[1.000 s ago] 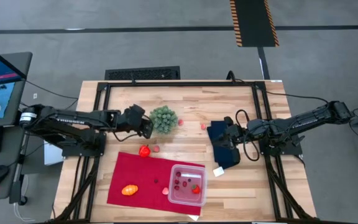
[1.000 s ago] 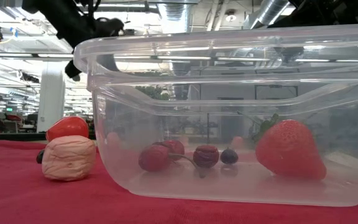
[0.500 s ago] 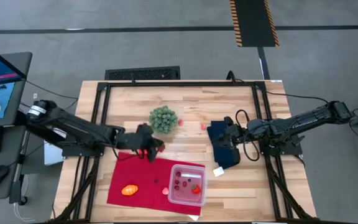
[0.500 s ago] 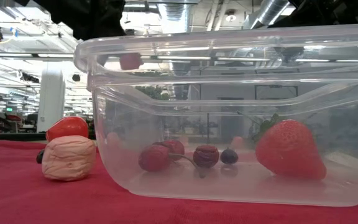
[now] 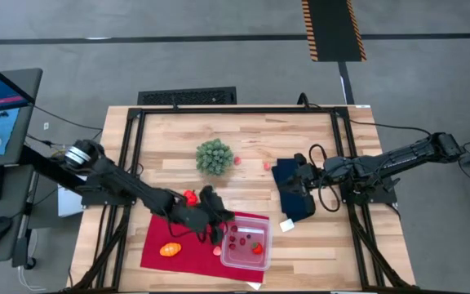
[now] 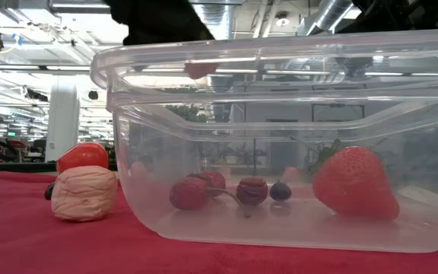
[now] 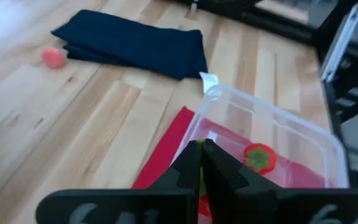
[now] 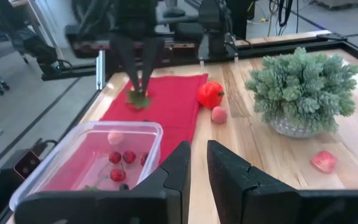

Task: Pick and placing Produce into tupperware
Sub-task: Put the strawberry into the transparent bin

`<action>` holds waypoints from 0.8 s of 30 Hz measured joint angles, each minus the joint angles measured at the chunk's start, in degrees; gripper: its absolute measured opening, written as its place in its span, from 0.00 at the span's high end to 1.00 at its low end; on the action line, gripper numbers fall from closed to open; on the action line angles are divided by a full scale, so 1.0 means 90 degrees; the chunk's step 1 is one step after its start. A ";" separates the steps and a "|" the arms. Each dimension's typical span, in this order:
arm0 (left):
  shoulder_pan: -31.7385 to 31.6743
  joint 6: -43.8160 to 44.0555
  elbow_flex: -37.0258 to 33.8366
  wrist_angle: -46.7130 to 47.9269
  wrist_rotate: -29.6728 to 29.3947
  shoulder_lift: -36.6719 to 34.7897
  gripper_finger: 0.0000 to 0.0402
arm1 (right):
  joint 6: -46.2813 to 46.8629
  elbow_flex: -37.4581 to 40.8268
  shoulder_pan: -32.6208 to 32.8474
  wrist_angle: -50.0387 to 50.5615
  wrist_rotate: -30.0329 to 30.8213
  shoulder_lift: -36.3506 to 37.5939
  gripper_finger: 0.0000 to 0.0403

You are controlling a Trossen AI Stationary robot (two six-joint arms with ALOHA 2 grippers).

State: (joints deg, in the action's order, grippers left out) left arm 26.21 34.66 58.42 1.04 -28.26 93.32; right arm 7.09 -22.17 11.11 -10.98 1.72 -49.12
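Observation:
The clear tupperware (image 5: 246,242) stands on a red cloth (image 5: 163,230) near the table's front edge. It holds a strawberry (image 6: 354,183), cherries (image 6: 196,190) and a dark berry. My left gripper (image 5: 217,231) hangs over the cloth at the tupperware's left side, well above the rim, shut on a small red piece with green leaves (image 8: 138,98). An orange oval (image 5: 170,249) and a pink lump (image 6: 84,192) lie on the cloth. A red fruit (image 5: 190,197) lies at its far edge. My right gripper (image 8: 197,165) waits over the dark blue cloth (image 5: 294,198), its fingers a little apart. My left gripper pinches the small red piece (image 6: 201,70) between the free ends of its two fingers (image 8: 133,68). The fingers slant down from the table's left. The piece is lifted clear of the cloth, its green leaves (image 8: 143,99) showing below the fingertips.
A green bushy ball (image 5: 215,156) stands mid-table at the far side, with pink bits (image 5: 266,165) on the bare wood near it. Another pink bit (image 8: 219,114) lies by the red fruit. A black frame rims the table.
My left gripper has swung from beside the green bushy ball toward the table's near edge and right, across the red cloth to the tupperware's left side, rolling as it went. It stays shut on the small red piece.

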 joint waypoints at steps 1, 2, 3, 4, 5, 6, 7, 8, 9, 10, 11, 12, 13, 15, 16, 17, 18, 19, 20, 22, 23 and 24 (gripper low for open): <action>0.0052 -0.0034 0.0207 0.0186 -0.0122 0.0149 1.00 | 0.0000 -0.0001 0.0000 0.0011 0.0000 0.0001 0.81; 0.0086 -0.0068 0.0409 0.0279 -0.0206 0.0330 1.00 | 0.0000 -0.0001 -0.0001 0.0034 0.0000 0.0000 0.81; 0.0113 -0.0126 0.0566 0.0423 -0.0271 0.0465 1.00 | 0.0000 -0.0001 -0.0001 0.0039 0.0000 0.0000 0.81; 0.0143 -0.0191 0.0705 0.0604 -0.0342 0.0597 1.00 | 0.0000 -0.0001 -0.0002 0.0033 0.0000 0.0000 0.81; 0.0157 -0.0255 0.0859 0.0683 -0.0397 0.0746 1.00 | 0.0000 -0.0001 0.0000 0.0041 0.0000 0.0002 0.81; 0.0174 -0.0313 0.1005 0.0699 -0.0420 0.0873 1.00 | 0.0000 -0.0001 -0.0001 0.0070 0.0000 0.0000 0.81; 0.0181 -0.0341 0.1113 0.0781 -0.0446 0.0971 1.00 | 0.0000 0.0001 -0.0002 0.0071 0.0000 0.0000 0.81; 0.0183 -0.0364 0.1228 0.0825 -0.0454 0.1088 1.00 | 0.0000 -0.0001 0.0000 0.0067 0.0000 0.0002 0.81; 0.0183 -0.0367 0.1342 0.0815 -0.0435 0.1224 1.00 | 0.0000 -0.0001 0.0000 0.0081 0.0000 0.0002 0.81; 0.0183 -0.0375 0.1404 0.0806 -0.0390 0.1326 1.00 | 0.0000 -0.0001 0.0000 0.0098 0.0000 0.0000 0.81; 0.0183 -0.0411 0.1437 0.0869 -0.0390 0.1382 1.00 | 0.0000 -0.0001 -0.0002 0.0092 0.0000 0.0000 0.81; 0.0183 -0.0455 0.1499 0.0915 -0.0389 0.1456 1.00 | 0.0002 -0.0001 0.0000 0.0095 0.0000 0.0002 0.81; 0.0183 -0.0502 0.1572 0.0867 -0.0375 0.1521 1.00 | 0.0000 -0.0001 0.0000 0.0122 0.0000 0.0001 0.81; 0.0206 -0.0627 0.1606 0.0952 -0.0335 0.1539 1.00 | 0.0001 -0.0001 -0.0001 0.0135 0.0000 0.0001 0.81; 0.0219 -0.0636 0.1604 0.0993 -0.0407 0.1550 1.00 | 0.0000 -0.0005 0.0000 0.0172 0.0000 0.0002 0.81; 0.0229 -0.0631 0.1607 0.0960 -0.0499 0.1599 0.99 | 0.0000 -0.0006 -0.0002 0.0226 0.0000 0.0002 0.81; 0.0254 -0.0625 0.1609 0.1001 -0.0584 0.1632 0.99 | 0.0000 -0.0003 -0.0001 0.0244 0.0000 0.0000 0.81; 0.0276 -0.0654 0.1598 0.1114 -0.0630 0.1641 0.97 | 0.0000 -0.0003 -0.0001 0.0234 0.0000 0.0001 0.81; 0.0306 -0.0738 0.1592 0.1160 -0.0642 0.1641 0.96 | 0.0001 -0.0003 -0.0001 0.0237 0.0000 0.0005 0.81; 0.0354 -0.0767 0.1606 0.1148 -0.0692 0.1647 0.92 | 0.0000 -0.0003 0.0000 0.0276 0.0000 0.0000 0.81; 0.0377 -0.0723 0.1607 0.1153 -0.0732 0.1662 0.90 | 0.0000 -0.0003 0.0000 0.0273 0.0000 0.0000 0.81; 0.0392 -0.0713 0.1604 0.1166 -0.0734 0.1680 0.88 | 0.0000 -0.0003 0.0000 0.0274 0.0000 0.0002 0.81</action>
State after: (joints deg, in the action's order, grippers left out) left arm 29.74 28.24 72.86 11.53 -34.87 108.44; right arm 7.09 -22.20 11.11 -8.51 1.72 -49.10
